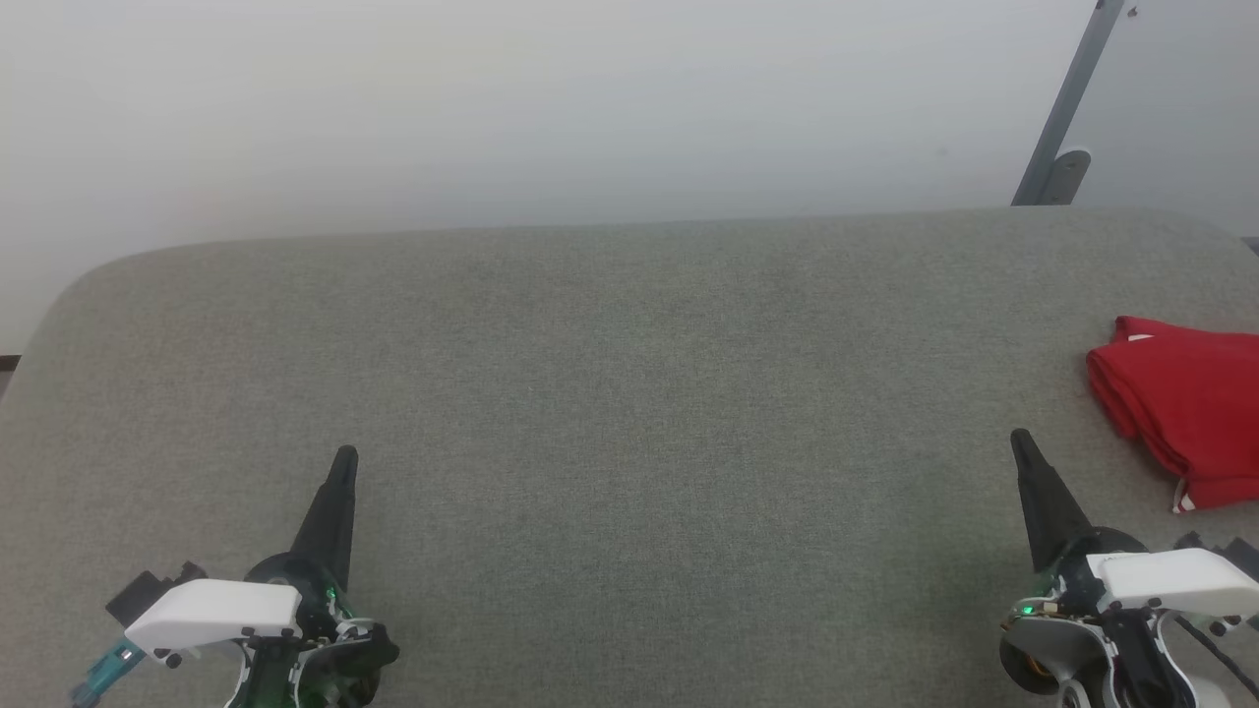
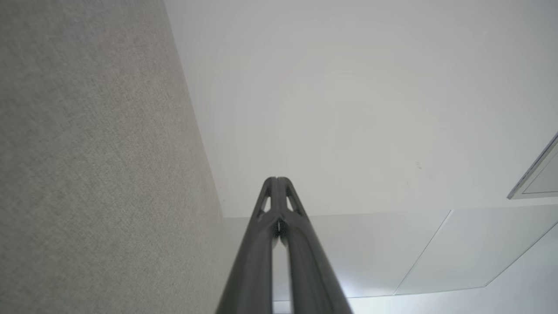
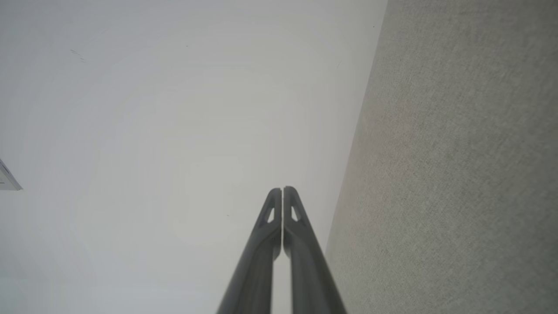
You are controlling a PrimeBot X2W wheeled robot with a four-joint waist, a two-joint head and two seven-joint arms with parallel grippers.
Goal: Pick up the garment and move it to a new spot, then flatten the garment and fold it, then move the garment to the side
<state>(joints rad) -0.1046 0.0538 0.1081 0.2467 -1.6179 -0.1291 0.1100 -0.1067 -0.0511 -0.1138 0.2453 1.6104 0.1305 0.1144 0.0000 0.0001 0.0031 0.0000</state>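
The garment [image 1: 1185,403], a bright red fabric bundle folded into a compact stack with a bit of white trim at its lower corner, lies on the grey padded table [image 1: 610,393] at the far right, cut off by the head view's edge. My right gripper [image 1: 1019,439] is shut, empty, a short way left of and nearer than the garment, not touching it. My left gripper [image 1: 345,454] is shut and empty at the lower left, far from the garment. In the wrist views both sets of fingertips, left [image 2: 276,179] and right [image 3: 282,188], press together with nothing between them.
A pale wall [image 1: 551,108] rises behind the table's far edge. A grey metal bracket [image 1: 1067,108] leans at the upper right. The table's far-left corner [image 1: 89,275] is rounded. The wide middle of the table is bare fabric.
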